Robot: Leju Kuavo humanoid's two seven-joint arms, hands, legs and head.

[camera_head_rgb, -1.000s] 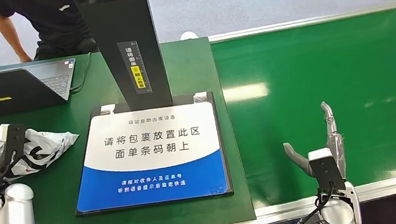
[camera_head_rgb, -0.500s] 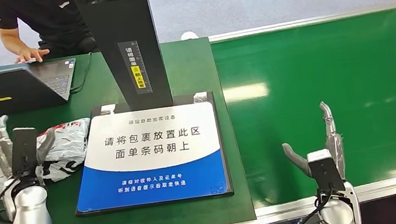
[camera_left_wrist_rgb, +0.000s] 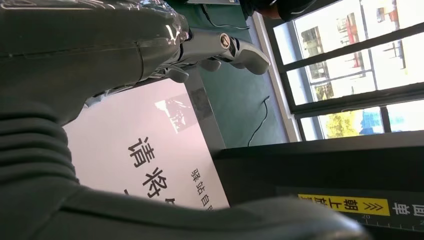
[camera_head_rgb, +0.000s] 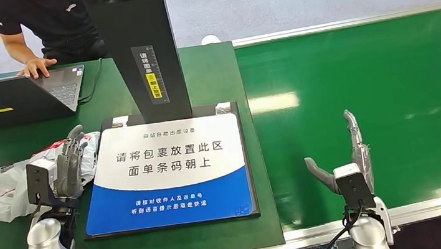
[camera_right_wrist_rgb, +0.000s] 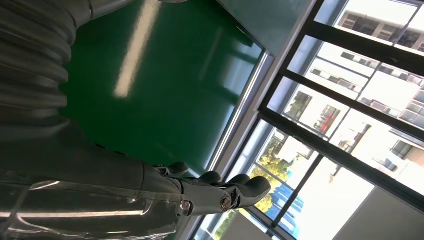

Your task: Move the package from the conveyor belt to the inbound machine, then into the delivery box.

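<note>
My left hand point(camera_head_rgb: 67, 169) is open by the white plastic package point(camera_head_rgb: 9, 189) on the table just left of the inbound machine's label plate point(camera_head_rgb: 170, 171), while my right hand point(camera_head_rgb: 347, 160) hovers released over the green conveyor belt point(camera_head_rgb: 388, 80).

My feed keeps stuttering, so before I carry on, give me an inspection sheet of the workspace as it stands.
Surface: dark green table on the left, glossy green conveyor belt on the right.
Job's things: crumpled white plastic package with red and black print lies on the table left of the white and blue inbound machine plate; black scanner column rises behind the plate.
Clutter: open dark laptop.
Hands: left hand against the package's right end, not grasping it; right hand open over the belt.
Cables: thin black cable beside the laptop.
Surroundings: person in black touching the laptop; grey floor.
</note>
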